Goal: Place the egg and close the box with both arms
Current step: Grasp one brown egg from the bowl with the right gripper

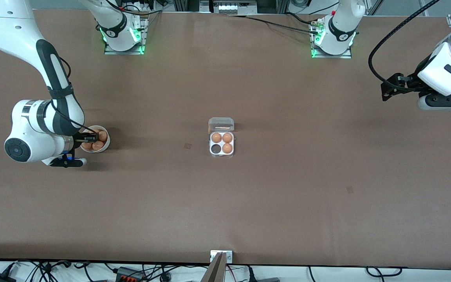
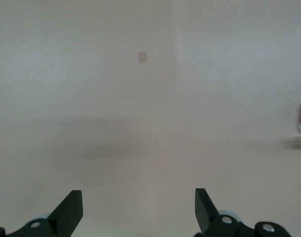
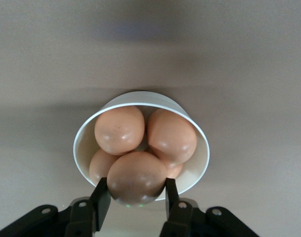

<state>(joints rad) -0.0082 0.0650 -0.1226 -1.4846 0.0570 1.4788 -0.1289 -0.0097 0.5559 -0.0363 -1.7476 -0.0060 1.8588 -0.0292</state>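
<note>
**Now the right gripper closes on an egg in the bowl**

Firstly, the brown tabletop (image 1: 288,203) carries everything. The left arm waits at its own end of the tabletop, and the left gripper (image 2: 139,210) hangs wide open over bare surface, holding nothing. The right gripper (image 3: 136,196) is at the white bowl (image 3: 192,175) near the right arm's end, its fingers pressed on both sides of one egg (image 3: 135,177) among several others. The box (image 1: 221,143) sits mid-tabletop, lid open, with three eggs and one empty cell.

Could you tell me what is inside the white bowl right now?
Brown eggs fill the white bowl; the right claw is shut on the egg on top. The bowl's bottom is covered.
</note>
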